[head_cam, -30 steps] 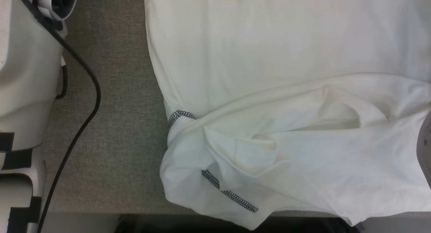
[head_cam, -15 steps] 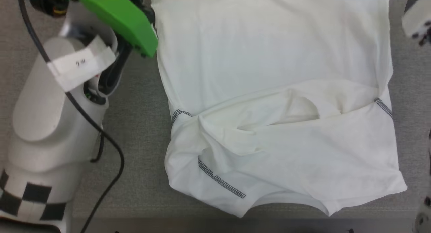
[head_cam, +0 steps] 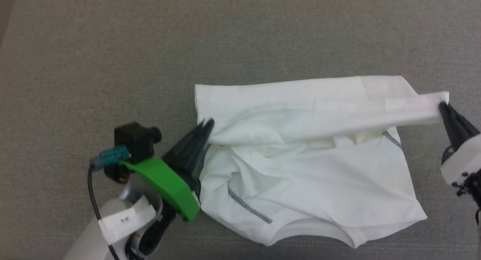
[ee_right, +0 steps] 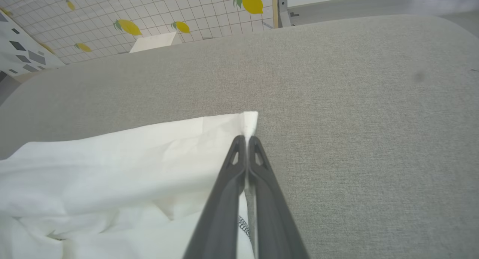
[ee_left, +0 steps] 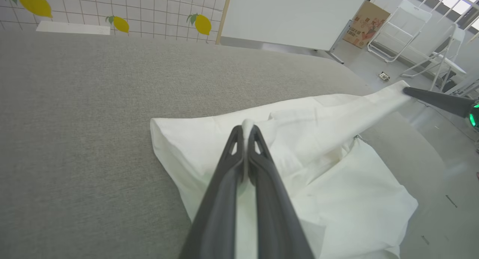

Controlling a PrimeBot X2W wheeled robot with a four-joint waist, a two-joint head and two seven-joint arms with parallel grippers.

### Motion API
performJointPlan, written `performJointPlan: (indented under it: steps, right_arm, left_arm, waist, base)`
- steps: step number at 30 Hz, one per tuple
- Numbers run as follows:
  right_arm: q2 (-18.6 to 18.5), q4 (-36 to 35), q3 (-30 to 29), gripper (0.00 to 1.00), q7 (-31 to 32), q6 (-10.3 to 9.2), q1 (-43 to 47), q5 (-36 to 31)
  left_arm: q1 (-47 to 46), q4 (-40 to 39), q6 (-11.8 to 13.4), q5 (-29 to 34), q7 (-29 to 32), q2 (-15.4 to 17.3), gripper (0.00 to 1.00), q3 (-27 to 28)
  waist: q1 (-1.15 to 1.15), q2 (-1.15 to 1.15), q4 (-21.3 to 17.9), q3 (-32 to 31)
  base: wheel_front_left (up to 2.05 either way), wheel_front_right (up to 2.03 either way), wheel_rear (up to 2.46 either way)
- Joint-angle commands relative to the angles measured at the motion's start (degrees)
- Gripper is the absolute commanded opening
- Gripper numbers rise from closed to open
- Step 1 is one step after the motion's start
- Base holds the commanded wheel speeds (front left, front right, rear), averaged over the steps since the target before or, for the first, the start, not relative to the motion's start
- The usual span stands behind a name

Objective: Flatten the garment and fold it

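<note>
1. Both my pincers are pressed together on the garment: my left pincer pinches one corner, my right pincer another.
2. The band stretched between them hides part of the crumpled cloth lying on the grey surface.
3. A white box sits at the surface's far edge, well apart from the garment, before a lemon-patterned wall.

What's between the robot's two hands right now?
A taut fold of the white T-shirt, pinched by the left hand at one end and the right hand at the other, seen in the head view.
</note>
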Motion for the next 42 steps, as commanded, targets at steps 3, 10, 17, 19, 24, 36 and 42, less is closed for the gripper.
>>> performJointPlan:
  steps: [3, 10, 17, 19, 24, 36, 42]
  right_arm:
    - [1.5, -2.8, -1.8, 0.0, 2.4, -0.09, 5.0, 0.2]
    - [3.5, -4.6, -5.3, 0.0, 7.6, -0.09, 13.2, -3.5]
    - [4.5, -2.0, -6.9, 0.0, 9.6, -0.09, 17.4, -7.2]
    - [4.8, -0.5, -6.7, 0.0, 9.4, -0.09, 18.3, -8.2]
    - [5.7, 3.8, -5.2, 0.0, 8.4, -0.09, 19.1, -8.8]
    - [6.5, 7.1, -5.2, 1.0, 5.8, -0.09, 18.8, -9.2]
    - [6.9, 1.2, -5.4, 1.0, 1.2, -0.09, 19.3, -5.9]
  left_arm:
    - [5.9, -1.2, -0.2, -2.4, 0.4, 0.8, 0.0, -1.2]
    - [13.7, 1.6, -1.3, -5.8, 0.5, 0.5, 0.0, -4.4]
    - [16.2, 6.1, -1.3, -6.2, -1.1, 0.4, 0.0, -4.8]
    - [16.5, 7.5, -1.4, -6.0, -1.5, 0.3, 0.0, -5.1]
    - [16.3, 11.5, -1.8, -5.3, -1.9, -0.3, 0.0, -6.5]
    - [15.9, 16.1, 0.6, -5.4, -5.7, -2.9, 1.0, -5.2]
    - [15.1, 14.3, 5.6, -2.1, -17.8, -4.2, 1.0, 1.1]
  waist:
    - [0.01, 0.0, 2.2, -4.8]
    - [0.01, 0.0, 3.7, -5.9]
    - [0.01, 0.0, 4.1, -6.6]
    - [0.01, 0.0, 4.1, -6.6]
    - [0.01, 0.0, 4.0, -6.5]
    - [0.01, 0.0, 4.0, -8.3]
    - [0.01, 0.0, 4.3, -10.4]
  base:
    - [0.0, 0.0, 0.0]
    - [0.0, 0.0, 0.0]
    - [0.0, 0.0, 0.0]
    - [0.0, 0.0, 0.0]
    - [0.0, 0.0, 0.0]
    - [0.0, 0.0, 0.0]
    - [0.0, 0.0, 0.0]
